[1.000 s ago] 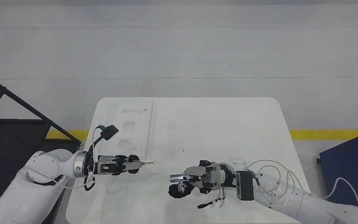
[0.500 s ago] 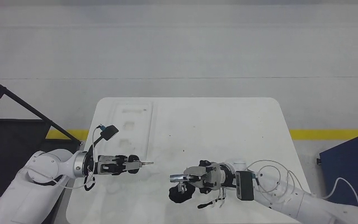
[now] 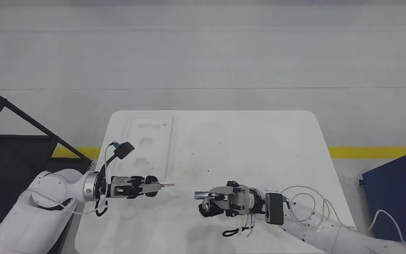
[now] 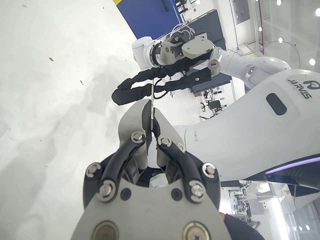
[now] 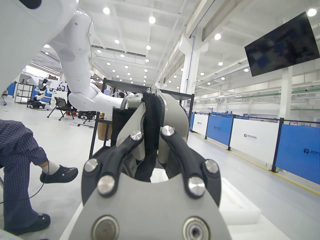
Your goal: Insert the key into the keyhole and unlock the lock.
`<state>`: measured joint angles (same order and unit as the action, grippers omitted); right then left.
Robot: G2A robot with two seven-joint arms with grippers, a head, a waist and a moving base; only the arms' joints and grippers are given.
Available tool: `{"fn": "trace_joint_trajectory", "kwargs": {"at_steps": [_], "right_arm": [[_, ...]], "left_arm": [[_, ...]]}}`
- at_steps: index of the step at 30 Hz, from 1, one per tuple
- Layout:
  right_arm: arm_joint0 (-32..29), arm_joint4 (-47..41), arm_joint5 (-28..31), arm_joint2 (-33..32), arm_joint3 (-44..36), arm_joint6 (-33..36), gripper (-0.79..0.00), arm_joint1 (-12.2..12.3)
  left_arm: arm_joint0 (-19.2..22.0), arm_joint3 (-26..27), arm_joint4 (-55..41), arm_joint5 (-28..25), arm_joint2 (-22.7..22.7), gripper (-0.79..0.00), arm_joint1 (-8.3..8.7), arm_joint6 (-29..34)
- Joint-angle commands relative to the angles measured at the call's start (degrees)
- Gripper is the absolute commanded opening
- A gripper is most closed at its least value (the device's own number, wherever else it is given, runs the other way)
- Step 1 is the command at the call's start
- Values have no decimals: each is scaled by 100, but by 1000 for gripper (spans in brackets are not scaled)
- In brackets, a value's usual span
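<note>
My left gripper (image 3: 157, 186) is shut on a thin metal key (image 3: 167, 185), and the blade points right across the white table (image 3: 273, 146). In the left wrist view the key (image 4: 151, 98) sticks out edge-on from between the pads. My right gripper (image 3: 214, 202) faces it, shut on a cable lock (image 3: 203, 195) with a silver cylinder and a black sleeved loop (image 3: 207, 210). The left wrist view shows the cylinder (image 4: 215, 59) with its keyhole (image 4: 213, 64) turned toward the key, and the loop (image 4: 135, 91) hanging below. A small gap separates key tip and lock. The right wrist view shows the right gripper (image 5: 150, 98) clamped on the black sleeve.
A shallow white tray (image 3: 151, 136) lies at the table's back left, also seen as a white tray (image 5: 240, 201) in the right wrist view. Loose black cable (image 3: 236, 230) dangles under the right wrist near the table's front edge. A yellow floor line (image 3: 368, 152) runs past both sides.
The right gripper has shifted slightly away from the table's front edge and turned, drawing the lock's black loop up closer under it. The left arm and key have stayed still.
</note>
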<state>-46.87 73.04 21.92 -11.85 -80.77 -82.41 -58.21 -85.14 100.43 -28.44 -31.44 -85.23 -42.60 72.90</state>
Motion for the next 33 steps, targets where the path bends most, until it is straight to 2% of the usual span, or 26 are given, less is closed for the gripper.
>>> {"fn": "trace_joint_trajectory", "kwargs": {"at_steps": [1,10,17,22,33], "right_arm": [[-1,-170,-52,109,-33,-50,-785,-34],[21,-562,214,211,481,216,-785,-283],[-57,-692,193,211,749,194,-785,-407],[-184,-645,24,211,685,25,-785,-373],[-361,-574,-187,211,246,-187,-785,-108]], "left_arm": [[0,0,0,0,0,-785,0,0],[0,0,0,0,0,-785,0,0],[0,0,0,0,0,-785,0,0],[0,0,0,0,0,-785,0,0],[0,0,0,0,0,-785,0,0]]}}
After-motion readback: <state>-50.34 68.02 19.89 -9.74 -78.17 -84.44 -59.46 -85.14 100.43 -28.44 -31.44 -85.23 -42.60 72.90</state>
